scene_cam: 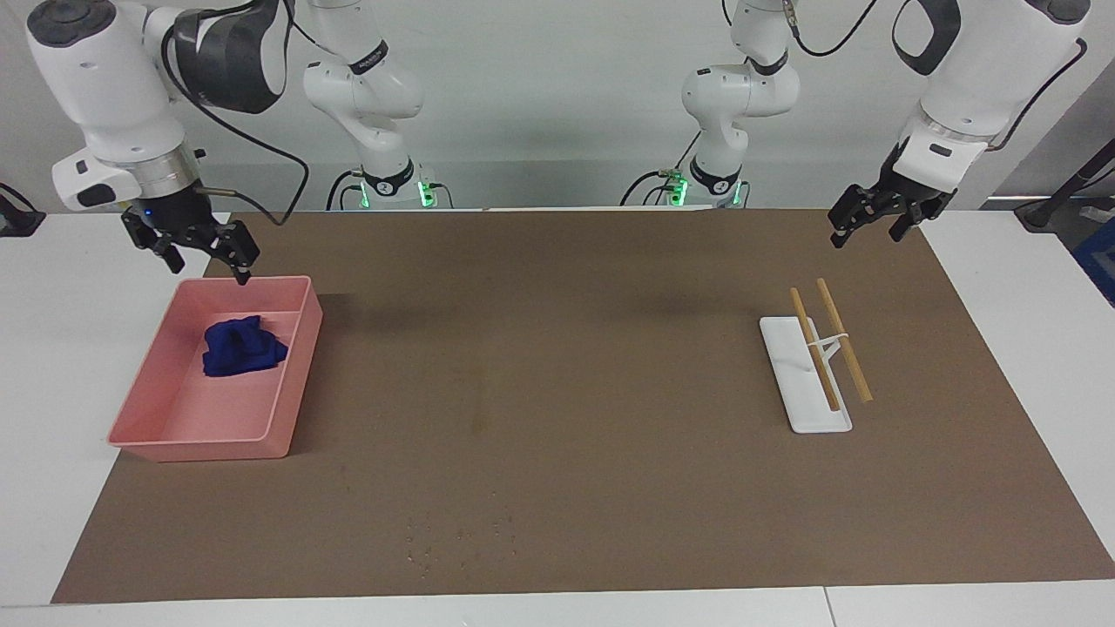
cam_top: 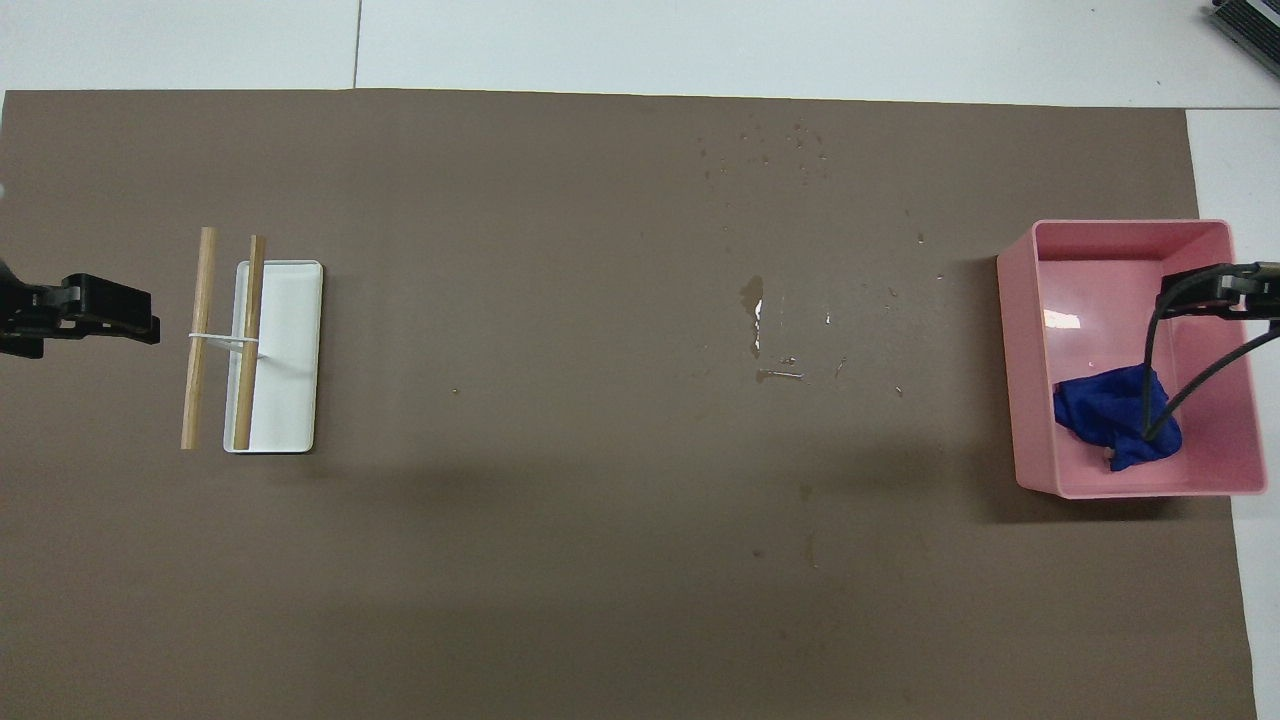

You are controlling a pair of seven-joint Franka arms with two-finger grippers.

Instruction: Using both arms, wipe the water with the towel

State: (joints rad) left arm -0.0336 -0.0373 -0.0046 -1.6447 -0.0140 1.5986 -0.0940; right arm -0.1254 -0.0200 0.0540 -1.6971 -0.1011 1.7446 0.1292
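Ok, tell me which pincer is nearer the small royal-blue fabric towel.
Right. The right pincer hangs high over the pink tray's outer side, well above and to one side of the small royal-blue fabric towel; the left pincer waits at the table's left-arm end.

Robotics lab — two white arms [scene_cam: 113,96], brown mat [scene_cam: 557,392], white bench [scene_cam: 70,287]
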